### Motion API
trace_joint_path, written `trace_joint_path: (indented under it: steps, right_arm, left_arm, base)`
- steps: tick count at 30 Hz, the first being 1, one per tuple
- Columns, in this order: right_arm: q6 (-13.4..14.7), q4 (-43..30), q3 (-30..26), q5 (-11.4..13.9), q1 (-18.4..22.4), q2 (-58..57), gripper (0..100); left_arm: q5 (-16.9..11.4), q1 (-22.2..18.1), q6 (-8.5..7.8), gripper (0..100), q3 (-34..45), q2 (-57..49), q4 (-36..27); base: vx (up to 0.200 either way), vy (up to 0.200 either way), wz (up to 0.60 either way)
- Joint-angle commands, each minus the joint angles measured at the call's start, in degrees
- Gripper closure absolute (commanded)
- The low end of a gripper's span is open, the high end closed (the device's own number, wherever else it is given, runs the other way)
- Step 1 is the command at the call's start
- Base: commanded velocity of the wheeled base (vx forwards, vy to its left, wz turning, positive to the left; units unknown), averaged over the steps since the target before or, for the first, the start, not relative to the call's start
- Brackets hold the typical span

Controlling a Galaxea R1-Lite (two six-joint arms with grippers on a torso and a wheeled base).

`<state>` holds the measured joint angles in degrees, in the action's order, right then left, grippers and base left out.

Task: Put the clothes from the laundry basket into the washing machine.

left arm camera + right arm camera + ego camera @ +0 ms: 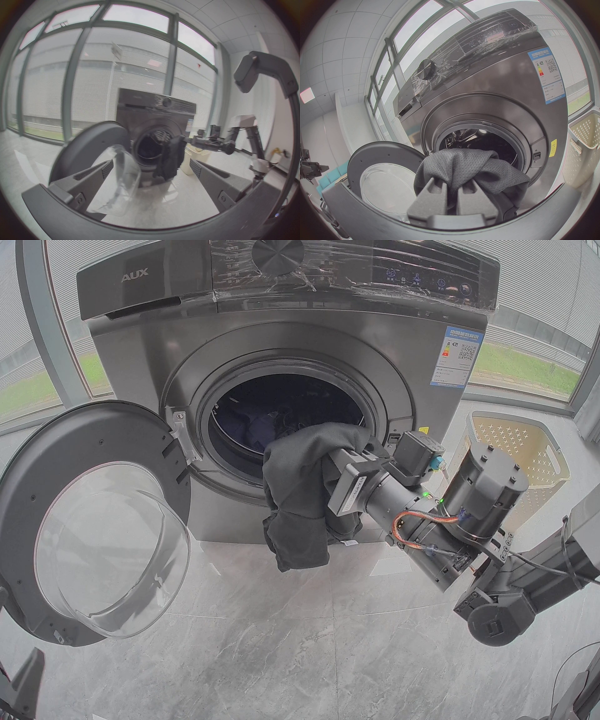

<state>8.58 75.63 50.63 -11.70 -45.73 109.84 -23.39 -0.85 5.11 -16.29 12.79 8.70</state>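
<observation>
Head view: the right jaws pinch a dark garment [299,490] hanging long-axis down below them, with the drum mouth [275,418] just ahead. Left wrist view: the left jaws gape empty, well apart from it. Right wrist view: the drum lies straight beyond the jaws.

A dark grey garment [299,493] is draped at the mouth of the open washing machine [400,359]. A cream laundry basket [532,449] is set beside it.

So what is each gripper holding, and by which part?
The right gripper holds the dark garment by a bunched fold near its top; the rest hangs at the mouth of the washer. The left gripper is open, holding nothing.
</observation>
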Motion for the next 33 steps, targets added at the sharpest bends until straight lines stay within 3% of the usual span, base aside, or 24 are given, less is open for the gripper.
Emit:
trace_joint_path:
  steps: [1, 2, 3, 6, 9, 13, 17, 22, 25, 26, 28, 30, 33]
  right_arm:
    - [-0.2, 0.5, 1.9, 0.5, -0.3, 0.3, 100]
    - [-0.2, 0.5, 1.9, 0.5, -0.3, 0.3, 100]
    - [-0.2, 0.6, 2.2, 0.5, -0.3, 0.6, 100]
    - [-0.2, 1.8, 2.4, 0.5, -0.3, 0.8, 100]
    - [-0.2, 3.4, 2.2, 0.5, -0.3, 0.8, 100]
    - [-0.1, 3.7, 1.6, 0.1, -0.9, 0.4, 100]
    - [-0.1, 3.7, 0.4, -0.1, -2.0, -0.2, 100]
    - [0.0, 4.8, -0.7, -0.1, -2.4, 0.3, 100]
    - [0.1, 5.1, -0.9, -0.1, -2.3, 0.3, 100]
    - [0.1, 5.0, -1.1, -0.2, -2.3, 0.4, 100]
    - [0.0, 5.0, -1.1, -0.2, -2.3, 0.4, 100]
    - [0.0, 5.0, -1.1, -0.2, -2.3, 0.2, 100]
    - [0.0, 5.0, -1.1, -0.2, -2.4, -0.1, 100]
  left_arm:
    - [-15.8, 2.3, -1.86, 0, 0.8, 28.0, 6.0]
    - [-15.8, 2.3, -1.86, 0, 0.8, 28.0, 6.0]
    - [-16.0, 6.3, -2.21, 0, 1.4, 35.2, 10.1]
    - [-15.9, 13.1, -1.86, 0, 4.6, 42.9, 17.0]
    - [-15.5, 17.7, -1.50, 0, 6.9, 51.4, 25.5]
    - [-14.0, 19.0, -1.24, 0, 5.7, 60.9, 33.6]
    - [-13.3, 19.6, -0.80, 0, 2.8, 68.0, 37.4]
    - [-12.9, 23.8, -1.50, 0, 1.6, 78.6, 42.8]
    - [-10.8, 25.5, -1.06, 0, 0.3, 82.8, 47.1]
    - [-7.6, 26.5, -0.54, 0, -1.8, 87.1, 50.8]
    - [-5.4, 26.5, -0.19, 0, -3.7, 90.2, 53.2]
    - [-1.9, 26.7, 1.31, 0, -6.8, 96.1, 58.0]
    - [-0.7, 27.6, 3.42, 0, -8.7, 99.9, 61.6]
  base:
    - [0.000, 0.000, 0.00]
    - [0.000, 0.000, 0.00]
    - [0.000, 0.000, 0.00]
    - [0.000, 0.000, 0.00]
    - [0.000, 0.000, 0.00]
    - [0.000, 0.000, 0.00]
    - [0.000, 0.000, 0.00]
    - [0.000, 0.000, 0.00]
    - [0.000, 0.000, 0.00]
    - [0.000, 0.000, 0.00]
    - [0.000, 0.000, 0.00]
    - [0.000, 0.000, 0.00]
    - [0.000, 0.000, 0.00]
